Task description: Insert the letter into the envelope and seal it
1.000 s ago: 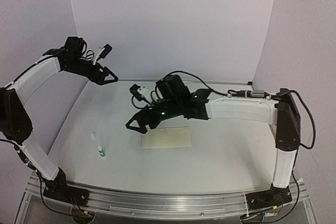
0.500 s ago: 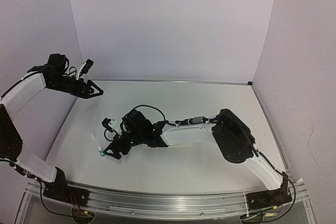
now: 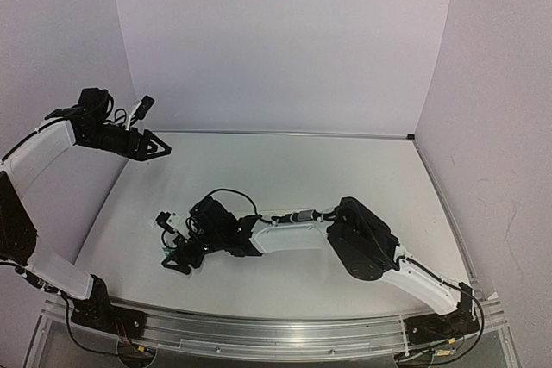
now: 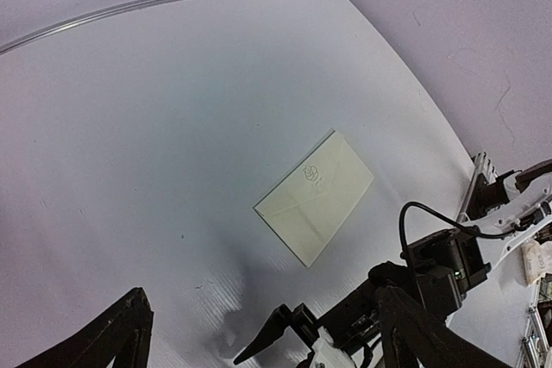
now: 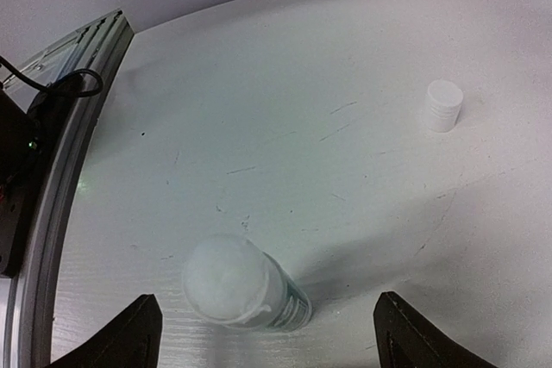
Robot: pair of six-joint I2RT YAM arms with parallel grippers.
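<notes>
From above, my right hand [image 3: 178, 258] is stretched far across to the left near part of the white bench [image 3: 302, 170]. My forearm lies low over the middle and covers the long, pale cream paper envelope [image 4: 315, 196] in this view. My left hand [image 3: 164, 149] hangs high at the left wall, well apart from everything. The right arm is the nearer one to both the envelope and the glue.

From my left wrist, the envelope lies flat and alone on the bench, ahead of my widely spread left fingers [image 4: 112, 338]. Its long axis runs on a diagonal across this picture, from near-left to far-right. A faint curly mark [image 4: 312, 174] sits toward the far end. I cannot tell whether the flap is already stuck down. The tan bordered letter is nowhere in sight. I judge that it is inside the envelope.

From my right wrist, the small uncapped glue stick with a white top and green label [image 5: 246, 289] stands just ahead of my right fingers [image 5: 138, 329], between them but nearer the left one. They are spread wide and hold nothing. Its long axis points up towards the camera, leaning slightly, so I judge I need to close on it from the sides. Its white ribbed plastic cap [image 5: 444, 105] stands well apart, farther out on the bench.
</notes>
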